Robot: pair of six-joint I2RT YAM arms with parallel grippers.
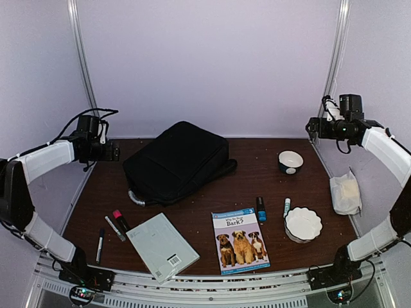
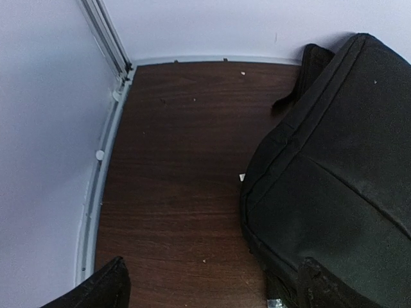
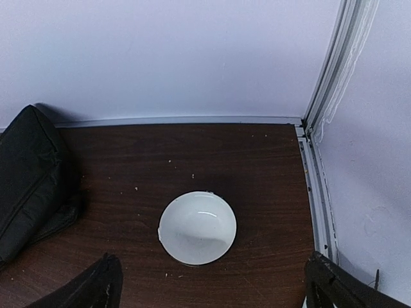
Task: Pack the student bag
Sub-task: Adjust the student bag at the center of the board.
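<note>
The student bag (image 1: 176,162) is a large black backpack lying flat at the back middle of the table, its grey handle (image 1: 135,197) pointing to the near left. In the left wrist view the bag (image 2: 334,173) fills the right side. My left gripper (image 1: 113,153) hovers high beside the bag's left edge, open, with nothing between its fingers (image 2: 109,289). High over the back right corner, my right gripper (image 1: 312,128) is also open and empty, above a small white bowl (image 3: 198,227).
At the front lie a grey notebook (image 1: 162,247), a book with dogs on its cover (image 1: 240,240), three pens (image 1: 115,226) on the left and two markers (image 1: 261,209) right of the middle. A scalloped white dish (image 1: 302,224) and a white cloth (image 1: 345,192) are on the right.
</note>
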